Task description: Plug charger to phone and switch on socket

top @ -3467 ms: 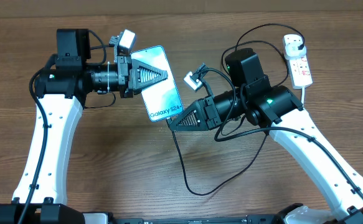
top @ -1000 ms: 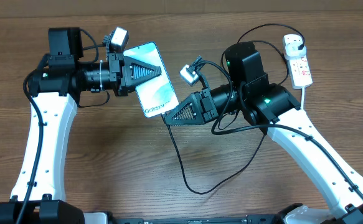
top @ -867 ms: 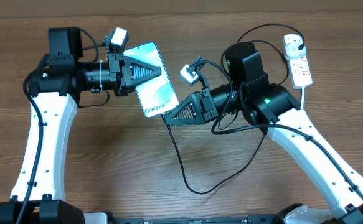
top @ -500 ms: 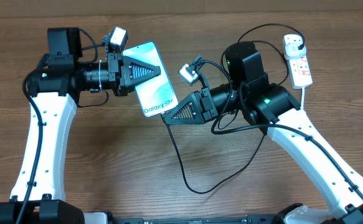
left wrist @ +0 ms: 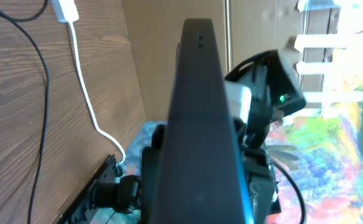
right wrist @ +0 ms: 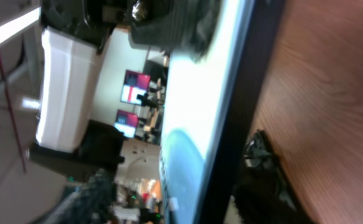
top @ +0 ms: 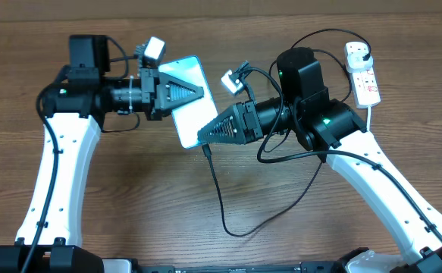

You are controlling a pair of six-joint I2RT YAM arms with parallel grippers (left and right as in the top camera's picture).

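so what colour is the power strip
The power strip is white with reddish marks; overhead view shows it best.

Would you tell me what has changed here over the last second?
The right gripper moved up and left, and now overlaps the lower end of the phone. Whether it has let go of the tip of the charger cannot be told. The left gripper, still shut on the phone, carried it slightly right. The socket stayed put.

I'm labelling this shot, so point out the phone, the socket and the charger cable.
phone (top: 183, 121), overhead view, bare lower part of its screen.
socket (top: 367, 87), overhead view, middle of its white face.
charger cable (top: 220, 199), overhead view, black stretch running down below the phone.
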